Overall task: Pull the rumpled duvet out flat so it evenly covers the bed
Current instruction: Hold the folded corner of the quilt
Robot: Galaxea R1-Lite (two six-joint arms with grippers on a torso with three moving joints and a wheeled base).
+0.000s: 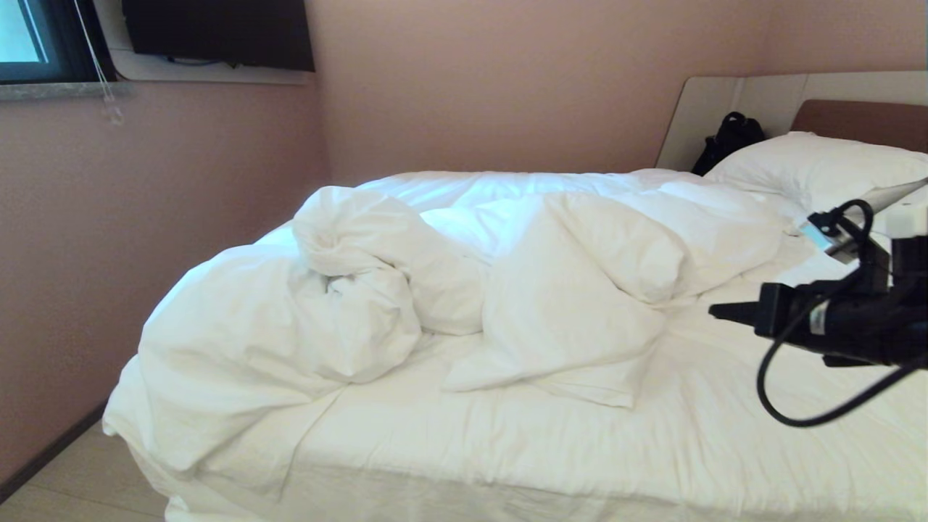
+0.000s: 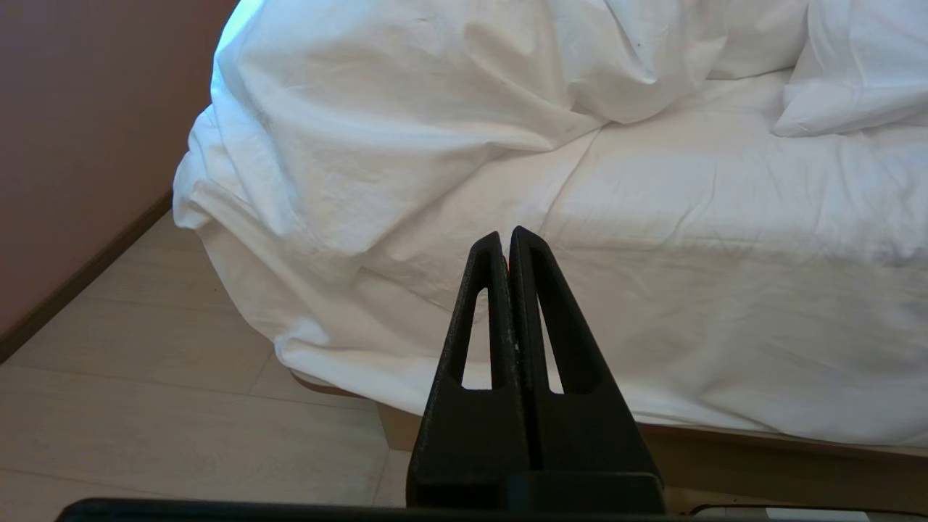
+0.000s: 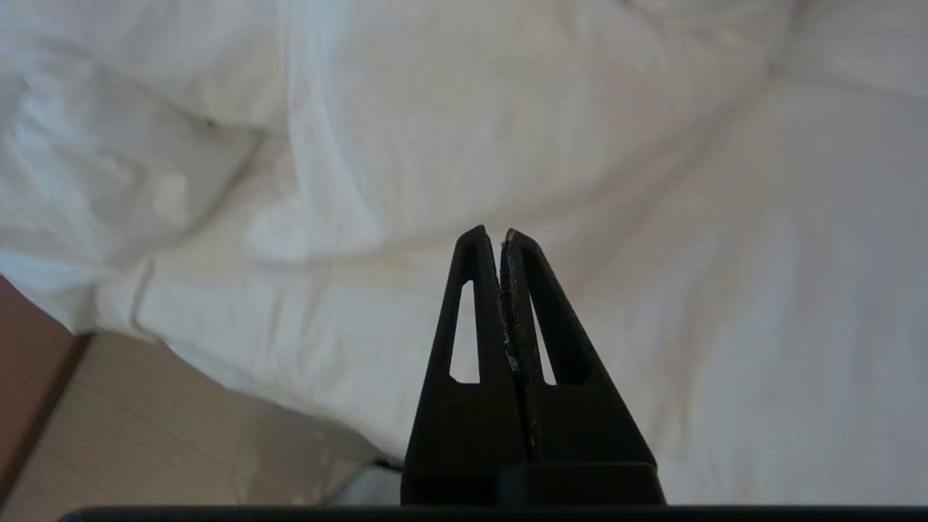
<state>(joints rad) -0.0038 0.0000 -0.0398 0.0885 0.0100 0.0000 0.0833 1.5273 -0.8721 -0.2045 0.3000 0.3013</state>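
The white puffy duvet (image 1: 435,290) lies bunched in a heap across the far and left part of the bed (image 1: 580,449), leaving bare sheet along the near side. One lump hangs over the left corner of the bed. My right gripper (image 1: 714,312) reaches in from the right, shut and empty, hovering above the bare sheet a little short of the duvet's nearest fold. In the right wrist view its jaws (image 3: 493,233) stand together, pointing at the duvet (image 3: 471,109). My left gripper (image 2: 506,235) is shut and empty, low beside the bed, facing the duvet's (image 2: 435,94) overhanging corner.
A white pillow (image 1: 819,167) and a black bag (image 1: 728,138) rest against the beige headboard (image 1: 768,101). A pink wall (image 1: 109,217) runs close along the bed's left side, with a narrow strip of pale floor (image 1: 87,478). The bed's beige base (image 2: 761,464) shows under the sheet.
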